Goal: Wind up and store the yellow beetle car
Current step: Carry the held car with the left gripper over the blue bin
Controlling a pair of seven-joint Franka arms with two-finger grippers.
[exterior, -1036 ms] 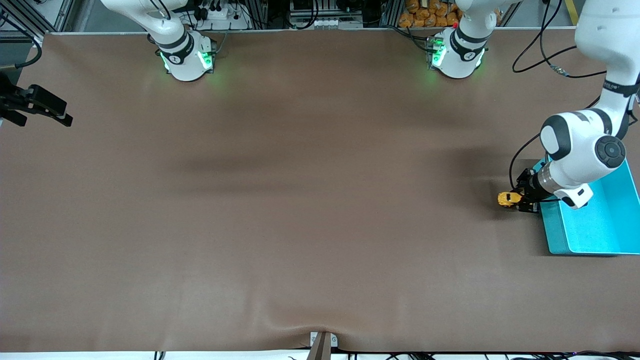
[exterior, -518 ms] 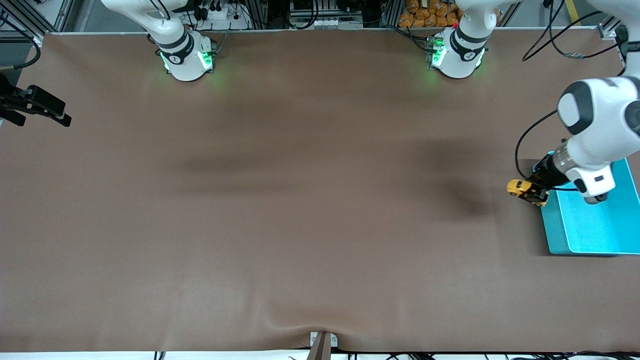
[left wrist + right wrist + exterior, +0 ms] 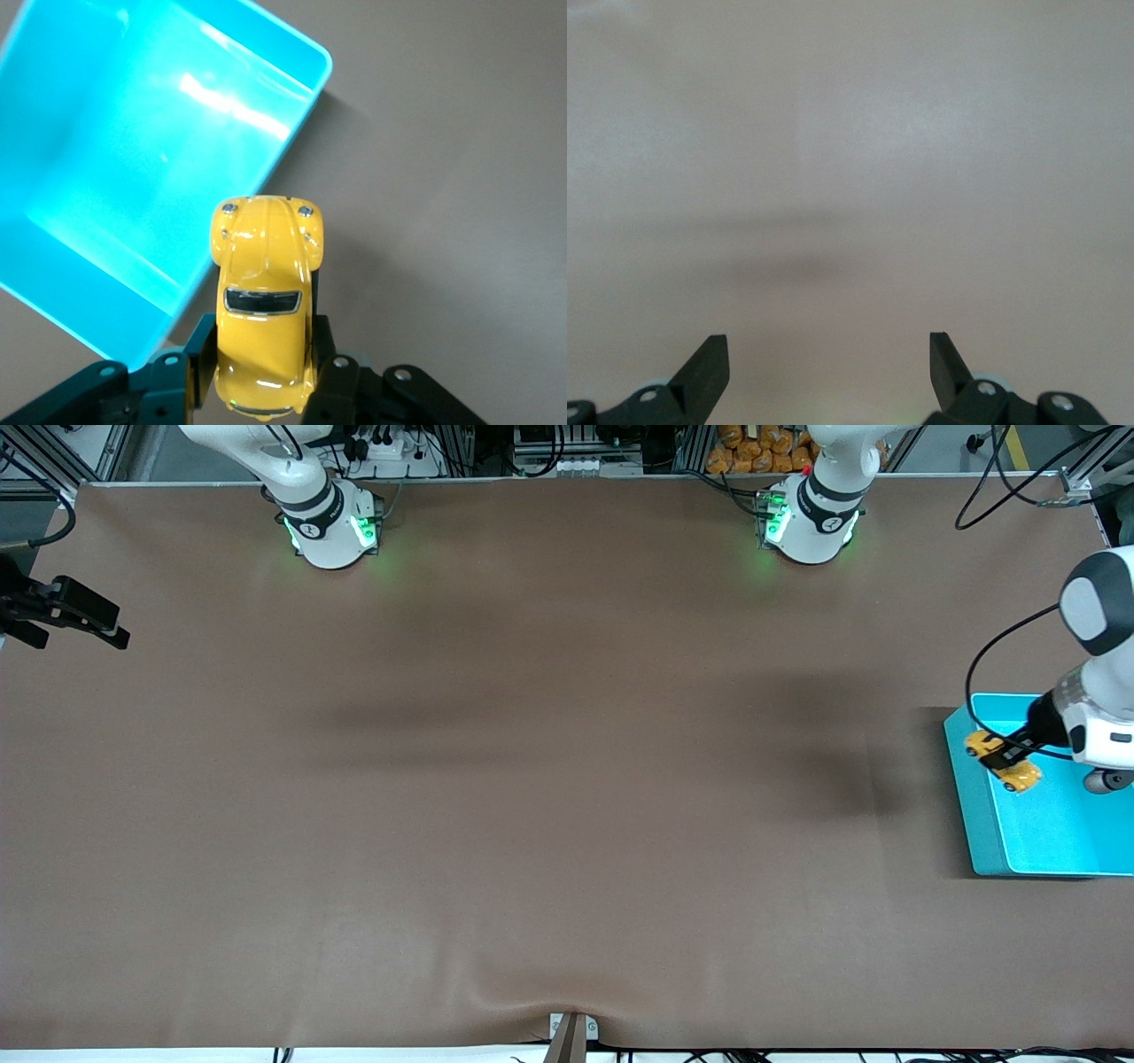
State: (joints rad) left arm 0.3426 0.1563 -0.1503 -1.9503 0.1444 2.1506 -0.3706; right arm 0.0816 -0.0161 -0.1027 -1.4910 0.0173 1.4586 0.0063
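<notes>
At the frame's right edge, the left gripper point(image 3: 1004, 759) clamps the yellow beetle car point(image 3: 1001, 762) over the teal bin point(image 3: 983, 824), above its rim. At upper left, the right gripper point(image 3: 89, 624) waits over the table's point(image 3: 532, 779) edge, fingers spread and empty.

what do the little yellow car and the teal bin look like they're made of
Yellow beetle car: glossy painted shell, metal or hard plastic, cannot tell which; sharp highlights streak its roof. Teal bin: likely smooth moulded plastic; thin even walls, rounded corners, soft glare inside.
</notes>
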